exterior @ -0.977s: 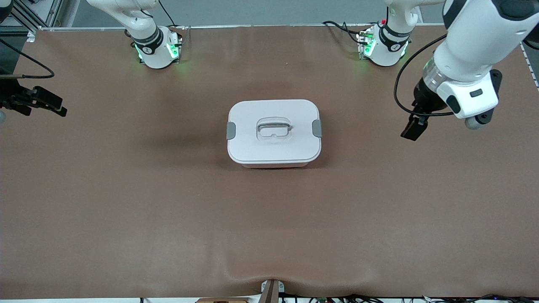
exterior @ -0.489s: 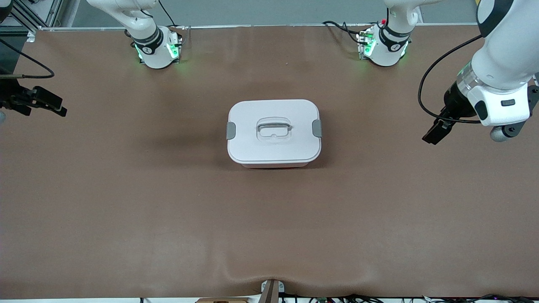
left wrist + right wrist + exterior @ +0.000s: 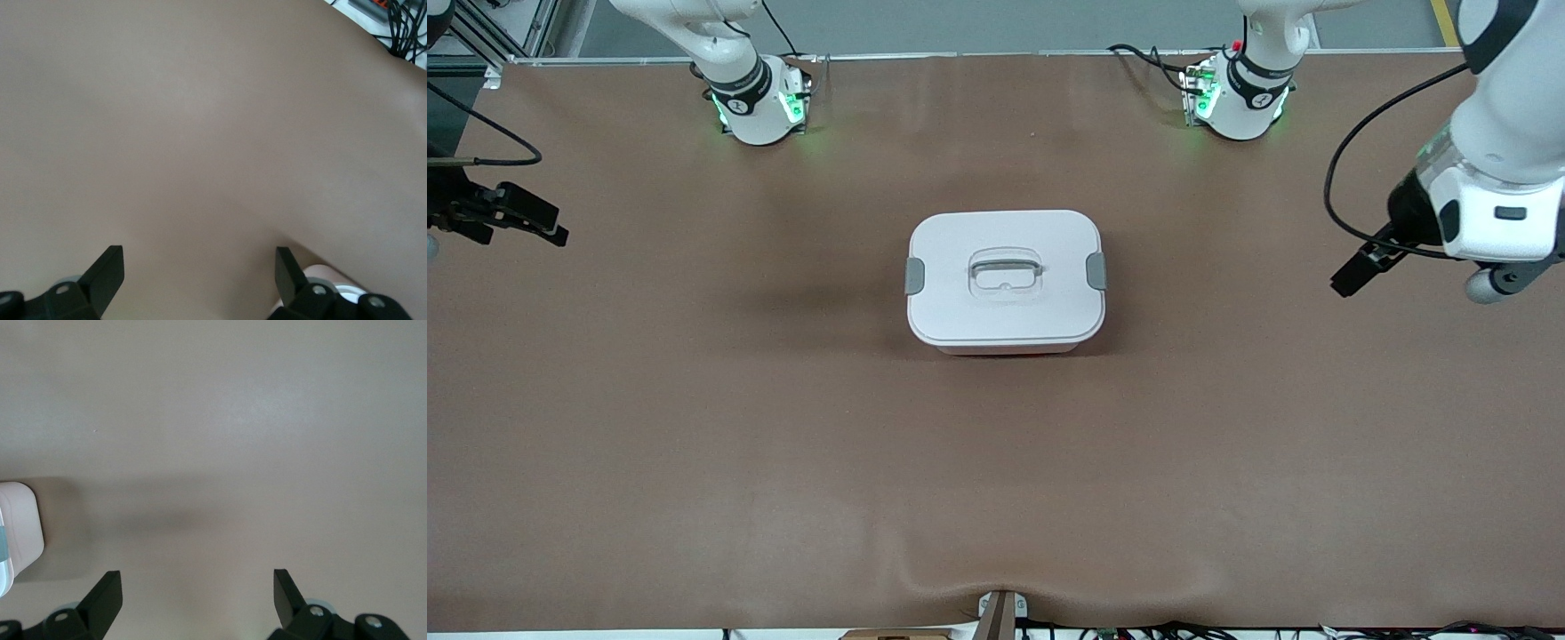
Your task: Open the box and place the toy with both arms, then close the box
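The box (image 3: pixel 1005 280) stands shut in the middle of the brown table, its white lid on, a grey latch (image 3: pixel 914 276) at each end and a recessed handle (image 3: pixel 1005 269) on top. One corner of the box (image 3: pixel 20 527) shows in the right wrist view. The toy is out of view. My left gripper (image 3: pixel 1353 272) hangs open over bare table toward the left arm's end, well away from the box; the left wrist view shows the left gripper (image 3: pixel 199 267) with nothing between its fingers. My right gripper (image 3: pixel 547 224) waits open and empty over the right arm's end, and the right gripper (image 3: pixel 197 587) sees mostly bare table.
Both arm bases (image 3: pixel 756 102) (image 3: pixel 1240 98) stand along the table edge farthest from the front camera. Cables (image 3: pixel 400 27) lie past the table's edge in the left wrist view. A small bracket (image 3: pixel 1000 609) sits at the table edge nearest the front camera.
My left arm has swung away from the box toward its own end of the table, gripper still open. The right arm and the box have not moved.
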### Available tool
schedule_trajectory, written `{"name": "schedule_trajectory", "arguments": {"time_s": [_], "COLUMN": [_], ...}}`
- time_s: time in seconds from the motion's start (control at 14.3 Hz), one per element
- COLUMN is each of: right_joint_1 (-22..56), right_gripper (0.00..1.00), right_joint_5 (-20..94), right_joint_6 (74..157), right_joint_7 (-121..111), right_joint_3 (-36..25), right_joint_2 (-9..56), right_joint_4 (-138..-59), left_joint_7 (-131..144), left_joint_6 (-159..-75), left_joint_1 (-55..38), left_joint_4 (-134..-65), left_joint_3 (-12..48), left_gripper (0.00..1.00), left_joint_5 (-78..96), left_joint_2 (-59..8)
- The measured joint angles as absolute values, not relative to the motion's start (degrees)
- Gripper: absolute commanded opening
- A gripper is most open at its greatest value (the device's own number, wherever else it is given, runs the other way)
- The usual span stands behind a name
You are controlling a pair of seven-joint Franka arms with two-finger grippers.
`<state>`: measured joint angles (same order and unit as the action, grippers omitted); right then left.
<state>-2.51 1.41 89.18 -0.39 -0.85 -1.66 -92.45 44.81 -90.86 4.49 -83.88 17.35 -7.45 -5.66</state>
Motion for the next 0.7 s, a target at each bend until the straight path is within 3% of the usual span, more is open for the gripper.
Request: {"name": "schedule_trajectory", "arguments": {"time_s": [0.14,0.7], "right_joint_1": [-2.51,-2.51], "right_gripper": [1.00,1.00], "right_joint_5": [1.41,1.41], "right_joint_6": [89.18,89.18], "right_joint_7": [-0.39,-0.39], "right_joint_3": [-0.85,-0.84], "right_joint_2": [-1.66,-1.66], "right_joint_4": [-92.44,-92.44], "left_joint_7": [35.15,13.35], "left_joint_6": [-90.83,-88.30], "left_joint_1": [0.94,0.80], "left_joint_4": [-83.88,-83.94], "left_joint_3": [10.63,1.94], "left_gripper": [1.00,1.00], "left_joint_5": [-7.45,-3.70], "left_joint_2": [-4.83,-3.60]}}
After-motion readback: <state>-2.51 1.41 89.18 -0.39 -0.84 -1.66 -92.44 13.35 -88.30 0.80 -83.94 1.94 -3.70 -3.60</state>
